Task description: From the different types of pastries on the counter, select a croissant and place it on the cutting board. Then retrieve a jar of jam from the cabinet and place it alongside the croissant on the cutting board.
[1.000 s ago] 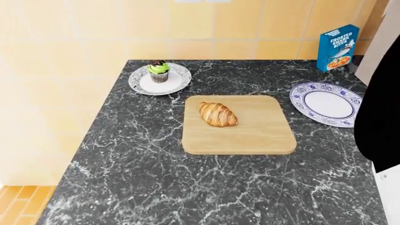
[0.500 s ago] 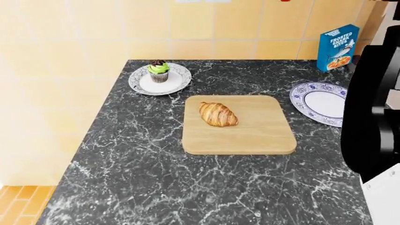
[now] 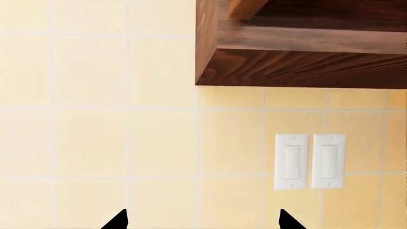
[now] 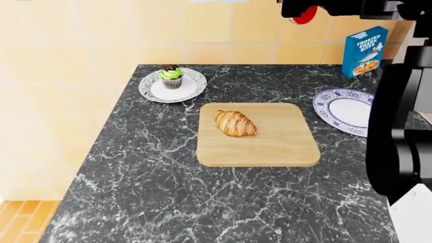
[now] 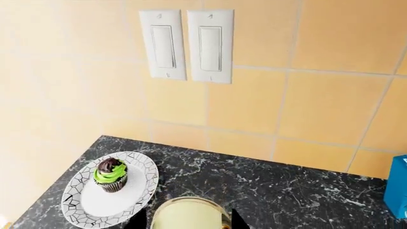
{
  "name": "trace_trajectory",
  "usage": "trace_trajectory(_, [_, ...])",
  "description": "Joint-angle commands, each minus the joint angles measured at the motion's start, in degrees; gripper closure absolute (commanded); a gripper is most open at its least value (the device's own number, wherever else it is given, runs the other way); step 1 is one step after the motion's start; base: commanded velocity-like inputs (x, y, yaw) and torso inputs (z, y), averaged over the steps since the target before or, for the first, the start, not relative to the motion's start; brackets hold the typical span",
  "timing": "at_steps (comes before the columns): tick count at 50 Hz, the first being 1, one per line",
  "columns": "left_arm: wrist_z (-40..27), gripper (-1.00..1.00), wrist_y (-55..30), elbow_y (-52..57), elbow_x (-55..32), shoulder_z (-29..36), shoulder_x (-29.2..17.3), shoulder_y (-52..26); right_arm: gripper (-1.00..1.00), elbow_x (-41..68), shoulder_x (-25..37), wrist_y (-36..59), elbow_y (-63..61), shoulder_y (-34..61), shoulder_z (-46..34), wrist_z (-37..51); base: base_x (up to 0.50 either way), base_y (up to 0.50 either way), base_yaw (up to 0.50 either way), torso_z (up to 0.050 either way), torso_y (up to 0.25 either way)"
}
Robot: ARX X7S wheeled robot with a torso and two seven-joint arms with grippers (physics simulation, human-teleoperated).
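Note:
The golden croissant (image 4: 235,123) lies on the light wooden cutting board (image 4: 270,144) in the middle of the dark marble counter (image 4: 169,192). High above the counter's back edge, my right gripper (image 4: 300,9) is shut on the jar of jam (image 4: 305,14), whose red jam shows. In the right wrist view the jar's pale cream lid (image 5: 189,215) sits between the fingertips of the right gripper (image 5: 186,222). The green-frosted cupcake (image 4: 171,76) stands on its white plate (image 4: 189,90). My left gripper (image 3: 202,224) is open, empty and faces the tiled wall.
A round blue-patterned plate (image 4: 347,112) lies right of the board, and a blue cereal box (image 4: 364,50) stands at the back right. My right arm (image 4: 398,136) fills the right edge. A wooden cabinet (image 3: 299,57) hangs above two wall switches (image 3: 310,161).
My right arm has swung further into the head view. Its gripper, with the jar of red jam, now shows at the top. Croissant, board and plates have not moved.

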Motion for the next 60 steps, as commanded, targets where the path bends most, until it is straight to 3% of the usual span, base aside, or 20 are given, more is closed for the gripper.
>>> trace_trajectory(1, [-0.1,-1.00,-0.1,0.1,-0.4,-0.3,0.1,0.1,1.00,1.7,2.3,5.4,-6.4,-1.7,-4.7,-3.2,0.00,0.00,0.00,0.000,0.000])
trace_trajectory(8, [-0.3,-1.00,-0.1,0.3,-0.9,-0.8,0.0,0.5,1.00,8.3,6.7,7.8,-4.4,2.3,-15.3,-7.9,0.00,0.00,0.00,0.000,0.000])
trace_trajectory(19, [-0.5,-1.00,-0.1,0.7,-1.6,-1.5,0.0,1.3,1.00,47.2,15.9,7.7,-5.9,4.6,-26.5,15.2,0.00,0.00,0.00,0.000,0.001])
trace_trajectory(28, [-1.0,-1.00,-0.7,1.7,-2.5,-2.1,0.0,1.8,1.00,64.6,20.2,7.5,-8.5,4.4,-32.2,24.8,0.00,0.00,0.00,0.000,0.000])
trace_trajectory(36, [-1.0,-1.00,-0.6,1.8,-2.6,-2.1,0.0,2.2,1.00,67.2,21.2,6.1,-9.6,4.2,-38.6,23.4,0.00,0.00,0.00,0.000,0.000])
trace_trajectory(53, [-1.1,-1.00,-0.5,1.5,-2.3,-1.8,-0.3,2.2,1.00,62.4,20.2,2.3,-9.1,6.5,-52.2,9.5,0.00,0.00,0.00,0.000,0.001])
trace_trajectory(60, [-1.0,-1.00,0.0,1.0,-1.9,-1.4,-0.2,2.3,1.00,57.7,19.4,0.4,-7.8,11.5,-61.2,-1.6,0.00,0.00,0.00,0.000,0.000])
